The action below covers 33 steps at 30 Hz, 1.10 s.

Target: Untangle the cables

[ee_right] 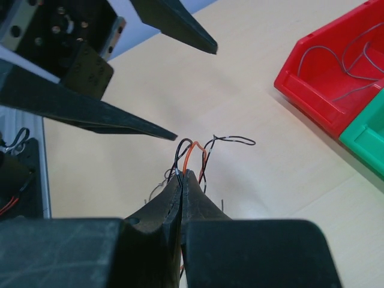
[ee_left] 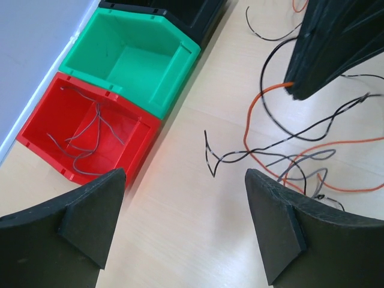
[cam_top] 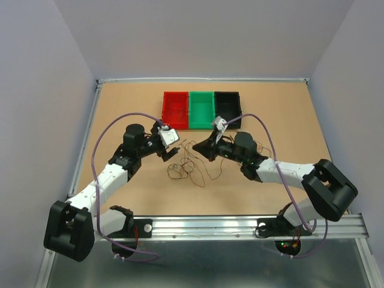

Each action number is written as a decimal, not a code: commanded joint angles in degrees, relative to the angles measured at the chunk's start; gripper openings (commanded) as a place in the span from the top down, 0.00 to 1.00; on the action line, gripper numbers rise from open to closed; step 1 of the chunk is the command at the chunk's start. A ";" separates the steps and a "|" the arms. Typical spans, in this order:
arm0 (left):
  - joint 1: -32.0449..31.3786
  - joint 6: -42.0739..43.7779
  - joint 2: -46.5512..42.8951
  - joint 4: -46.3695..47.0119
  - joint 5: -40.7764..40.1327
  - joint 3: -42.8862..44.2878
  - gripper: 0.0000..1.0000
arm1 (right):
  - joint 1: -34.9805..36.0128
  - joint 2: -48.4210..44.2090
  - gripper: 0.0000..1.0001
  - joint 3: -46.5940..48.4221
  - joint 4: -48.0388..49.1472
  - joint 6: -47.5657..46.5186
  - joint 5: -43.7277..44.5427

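Top external: clump of hair-thin curly orange, dark and grey cables [cam_top: 185,166] mid brown bench [cam_top: 120,108], 6 o'clock from green plastic bin [cam_top: 201,111]. Right gripper [ee_right: 182,176] pinched closed on orange and dark strands at clump's 1 o'clock edge. Left gripper [ee_left: 183,180] spread wide, holding nothing, at clump's 10 o'clock. Red plastic bin [ee_left: 42,129] holds loose grey wires [ee_left: 90,132].

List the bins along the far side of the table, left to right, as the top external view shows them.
red bin → green bin → black bin
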 commanded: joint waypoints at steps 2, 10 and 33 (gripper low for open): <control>0.12 1.35 -2.56 1.59 4.86 -1.10 0.06 | 0.52 -6.14 1.00 -3.72 3.74 -1.66 -4.15; 0.03 3.81 -1.51 0.00 9.79 -0.84 0.06 | 0.87 -13.36 0.99 -7.85 4.44 -0.52 -7.14; -4.89 22.79 -3.35 -13.35 16.65 -2.42 0.06 | 0.96 -16.79 0.99 -9.88 5.23 0.71 -5.64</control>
